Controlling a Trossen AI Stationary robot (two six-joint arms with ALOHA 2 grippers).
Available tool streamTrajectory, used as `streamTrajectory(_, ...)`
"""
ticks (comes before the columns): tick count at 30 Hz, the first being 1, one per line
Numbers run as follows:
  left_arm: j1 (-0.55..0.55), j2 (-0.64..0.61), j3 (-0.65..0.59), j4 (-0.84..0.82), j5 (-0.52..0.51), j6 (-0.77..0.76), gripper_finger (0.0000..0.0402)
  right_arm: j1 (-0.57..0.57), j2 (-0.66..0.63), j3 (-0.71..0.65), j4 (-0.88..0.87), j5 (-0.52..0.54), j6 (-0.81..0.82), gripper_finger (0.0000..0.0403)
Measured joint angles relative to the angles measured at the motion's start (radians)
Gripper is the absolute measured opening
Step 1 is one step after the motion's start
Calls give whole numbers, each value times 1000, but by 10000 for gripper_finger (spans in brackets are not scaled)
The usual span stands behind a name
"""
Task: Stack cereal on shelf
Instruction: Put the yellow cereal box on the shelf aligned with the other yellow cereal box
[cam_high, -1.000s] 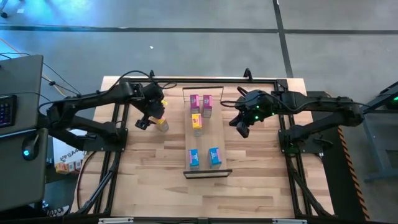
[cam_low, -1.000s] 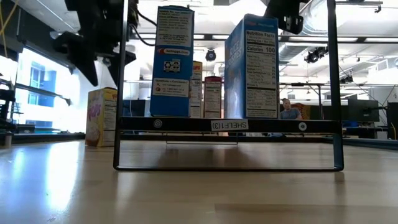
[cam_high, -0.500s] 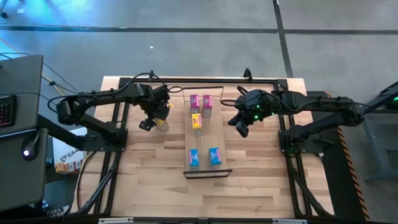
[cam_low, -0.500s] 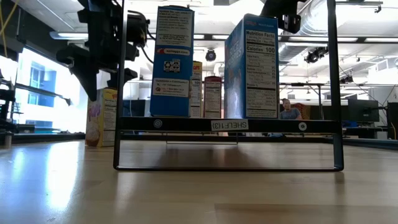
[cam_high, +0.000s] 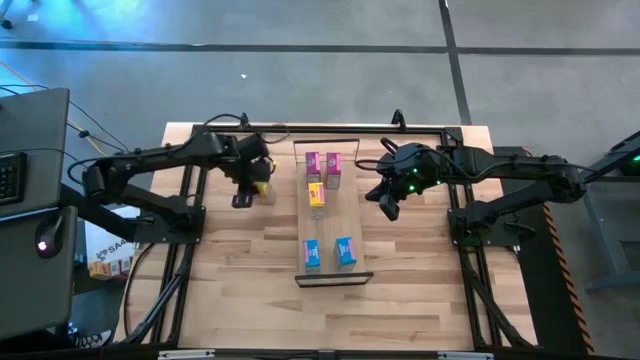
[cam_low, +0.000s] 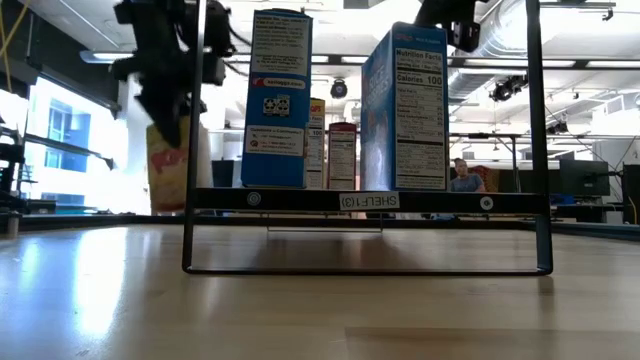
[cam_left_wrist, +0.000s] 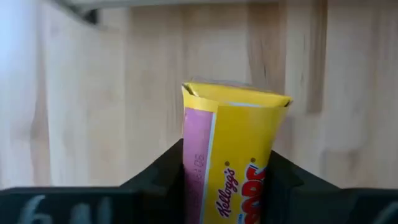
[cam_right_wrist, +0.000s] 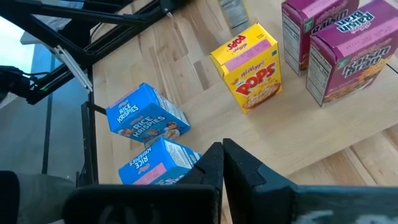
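My left gripper (cam_high: 252, 187) is left of the shelf near the table's far side, pointing steeply down and shut on a yellow cereal box (cam_left_wrist: 233, 162). In the low view this box (cam_low: 170, 165) is blurred and its bottom seems just above the tabletop. The shelf (cam_high: 330, 222) is a pale plank. On it stand two pink boxes (cam_high: 323, 166), a yellow one (cam_high: 316, 194) and two blue ones (cam_high: 329, 251). My right gripper (cam_high: 388, 207) hangs shut above the table, right of the shelf, touching nothing. My left gripper pinches the yellow box between its two fingers, which lie on two opposite sides (cam_left_wrist: 186, 158) a little below the box's top. The fingers come from above, pointing steeply down. The box stays upright and seems barely clear of the table.
The shelf's thin black end frame (cam_low: 365, 200) stands close to the low camera. Bare tabletop lies left of the shelf (cam_high: 230, 270) and right of it (cam_high: 420, 270). Dark arm mounts and rails run along both table sides.
My left gripper has rolled about its wrist, sunk a little over the yellow box and shut on it. The box has shifted slightly toward the shelf, and in the low view its bottom now sits higher than before. My right arm has kept still.
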Motion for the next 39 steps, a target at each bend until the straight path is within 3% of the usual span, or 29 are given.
streamTrajectory(6, -28, -111, 61, -2, 1, -569, 123, -2, 0, 0, 15, 17, -8, 0)
streamTrajectory(10, -110, -152, 71, 6, 6, -1002, 123, -3, 0, 0, 16, 17, -8, 0)
streamTrajectory(13, -188, -147, 71, 2, 10, -1221, 123, -3, 0, 0, 16, 24, -8, 0)
streamTrajectory(16, -262, -131, 71, 81, -77, -1381, 124, -3, 1, 0, 17, 49, -8, 0)
streamTrajectory(21, -337, -69, 71, 186, -239, -1520, 124, -3, 1, 0, 31, 53, -37, 0)
streamTrajectory(29, -360, 21, 71, 261, -231, -1649, 124, -3, 1, 1, 37, 49, -53, 0)
streamTrajectory(39, -381, 73, 71, 297, -253, -1674, 125, -3, 1, 1, 37, 41, -79, 0)
